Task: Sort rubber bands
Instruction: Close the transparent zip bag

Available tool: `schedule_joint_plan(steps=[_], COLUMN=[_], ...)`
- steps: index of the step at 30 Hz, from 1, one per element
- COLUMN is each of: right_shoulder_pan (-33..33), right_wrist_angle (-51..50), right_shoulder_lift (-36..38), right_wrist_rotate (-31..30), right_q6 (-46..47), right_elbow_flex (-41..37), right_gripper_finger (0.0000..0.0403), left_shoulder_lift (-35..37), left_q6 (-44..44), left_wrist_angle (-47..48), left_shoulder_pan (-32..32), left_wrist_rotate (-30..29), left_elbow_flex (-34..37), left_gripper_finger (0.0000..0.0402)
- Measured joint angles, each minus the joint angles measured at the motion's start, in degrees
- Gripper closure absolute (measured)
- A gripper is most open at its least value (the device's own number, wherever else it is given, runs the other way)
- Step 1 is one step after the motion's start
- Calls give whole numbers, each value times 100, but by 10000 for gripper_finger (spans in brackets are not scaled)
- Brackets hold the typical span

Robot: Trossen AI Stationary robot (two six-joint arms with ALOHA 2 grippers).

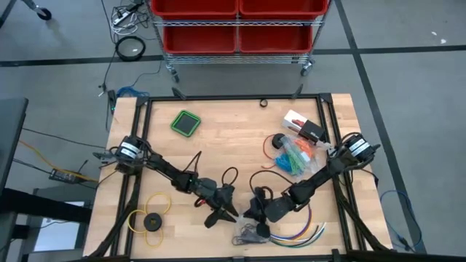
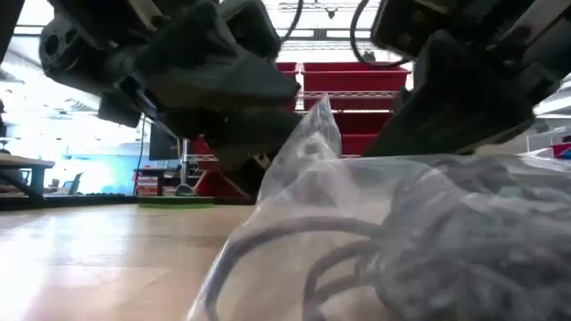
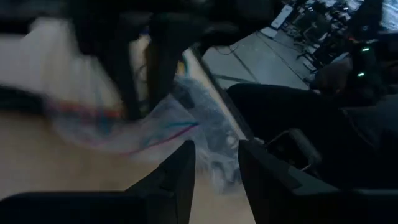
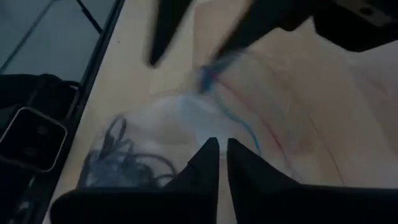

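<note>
Rubber bands: one dark bagged bunch at bench front edge, one coloured bunch far right. Two arms lowered over the dark bunch; left end effector released, right end effector nearly clenched, empty.

No text, label or number can be read anywhere.

Both my arms reach inward to table centre, near edge. Left gripper: fingers parted. Right gripper: fingers nearly closed, narrow gap.
</note>
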State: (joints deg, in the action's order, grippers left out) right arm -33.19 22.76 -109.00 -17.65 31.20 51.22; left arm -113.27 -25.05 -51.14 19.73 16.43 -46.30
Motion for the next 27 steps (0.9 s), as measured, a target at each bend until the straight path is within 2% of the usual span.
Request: schedule_joint_plan(steps=[5,9,15,19,24,27], right_shoulder_pan=[-157,-196,-239,-289,-343,-371], right_wrist_angle=[-698,-1216,-1372,-1361,-1385,-1356], right_shoulder_lift=[357,768,1190,1225,1192,1190], right_wrist_rotate=[-430,-808,-818,-822,-855,-863], right_q6=[57,70,66,131,212,201], right_elbow_flex=[0,4,7,7,4,4], right_gripper_finger=[400,399,402,401,395,394], left_shoulder_lift=[13,65,437,693,656,638], left_q6=[-130,-252,97,-194,-979,-1389], left_wrist_angle=[243,795,1844,1254,-465,-658], left_shoulder_pan=[-220,-387,-516,-553,-426,-328], left_wrist_rotate=[400,794,469,108,-675,-835], left_elbow_flex=[0,5,178,570,1258,1595], left_gripper_finger=[271,271,285,291,291,291])
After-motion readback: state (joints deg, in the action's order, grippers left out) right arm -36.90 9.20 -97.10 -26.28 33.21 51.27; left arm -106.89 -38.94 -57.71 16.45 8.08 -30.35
